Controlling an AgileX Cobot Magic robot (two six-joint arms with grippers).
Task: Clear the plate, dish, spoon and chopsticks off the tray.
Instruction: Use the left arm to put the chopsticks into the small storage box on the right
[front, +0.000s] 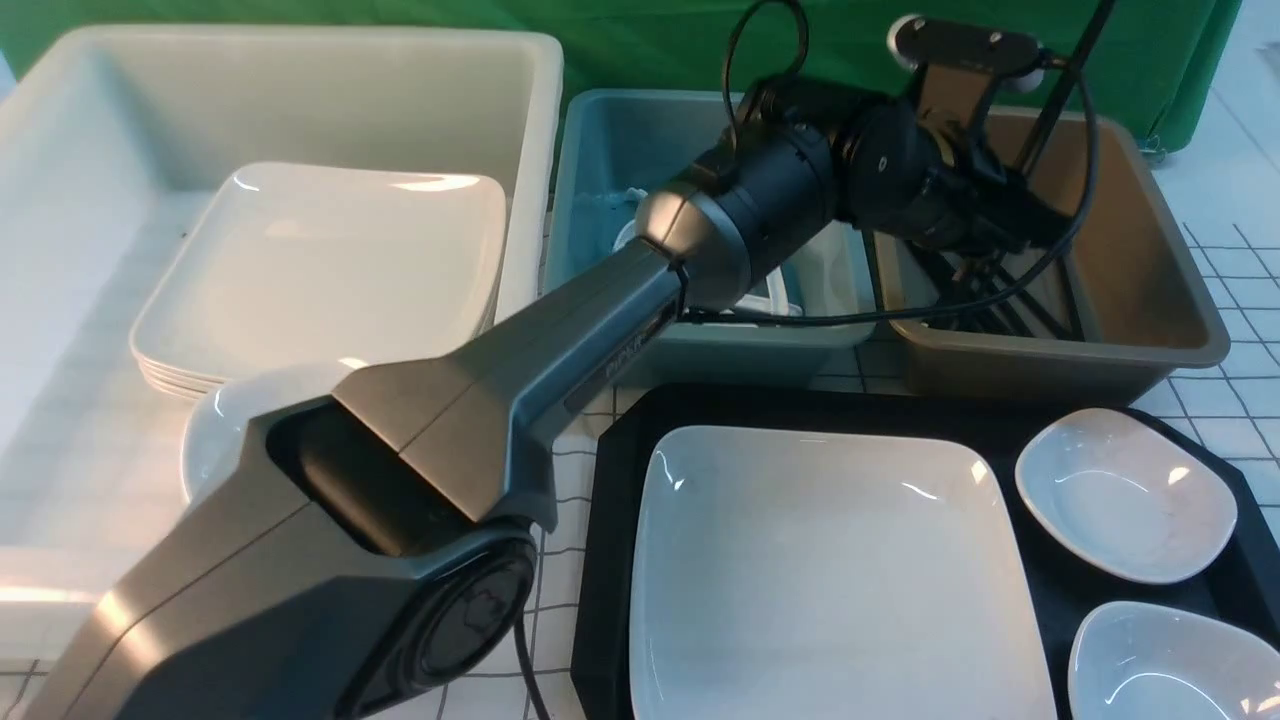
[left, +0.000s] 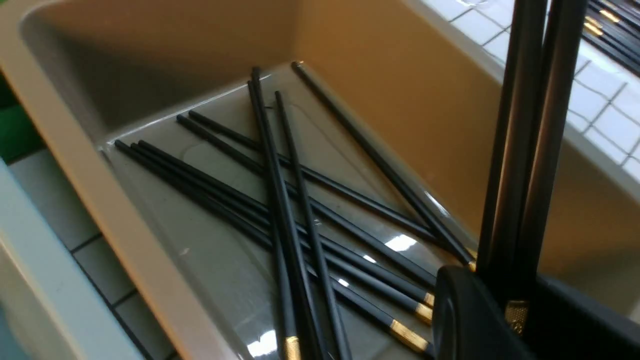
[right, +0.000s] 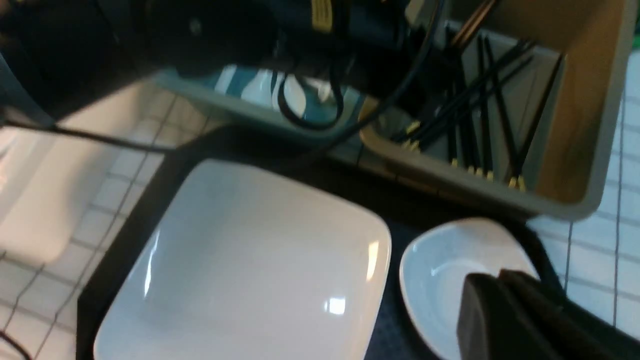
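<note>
Chopsticks: the pair (left: 525, 150) is clamped in the left gripper (left: 517, 305) and hangs over the brown tub (front: 1130, 250). The tub stands on the worktop (front: 1230, 260) just beyond the far edge of the tray (front: 612, 500). The pair is not yet let go. Other black sticks (left: 280, 200) lie on the tub floor beneath it.
Plate: the plate (front: 830, 580) is on the tray, filling its left and middle part, with nothing touching it.
Dishes: the far small dish (front: 1125, 495) and the near small dish (front: 1170, 665) are both on the tray. They sit on its right side, beside the plate and apart from it.
Spoon: none shows on the visible part of the tray. White pieces lie in the blue tub (front: 610, 160) beyond the tray, half hidden by the arm, so I cannot tell whether the spoon is among them.
Stack: square plates (front: 330, 260) are piled in the white tub (front: 300, 90), off the tray's left side.
Progress (judgement): the chopsticks step lacks only the release. The plate and both dishes are yet to leave the tray, so the task is roughly early to middle.
Left gripper: closed on the pair near its gold-banded thick ends, touching nothing else.
Right gripper: the right gripper (right: 505, 310) is clenched with nothing in it. It is poised over the far small dish on the tray, and it does not touch the dish.
</note>
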